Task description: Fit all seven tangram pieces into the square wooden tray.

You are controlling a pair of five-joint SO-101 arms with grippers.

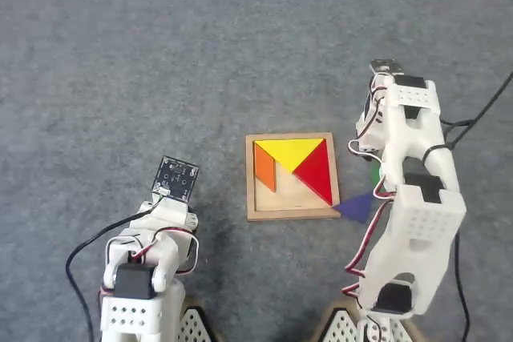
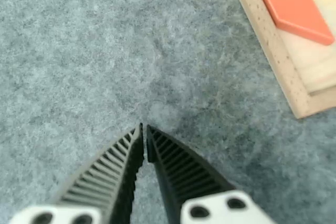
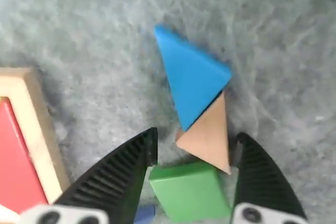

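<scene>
the square wooden tray (image 1: 290, 215) is sitting on the grey mat, holding three pieces: orange (image 1: 264, 167), yellow (image 1: 290, 151) and red (image 1: 317, 170). four are lying outside it: a dark blue triangle (image 1: 355, 207) at its corner, then a green piece (image 3: 189, 191), tan triangle (image 3: 210, 140) and light blue triangle (image 3: 191, 85) nearby. the right pincer (image 3: 197, 139) is hanging wide open around the green and tan ones, gripping nothing. the left pincer (image 2: 144, 128) is hovering closed and empty beside the tray's opposite side.

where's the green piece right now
In the right wrist view the green piece lies on the grey mat within the open right gripper, beside the tan triangle, off the tray's right side.
</scene>
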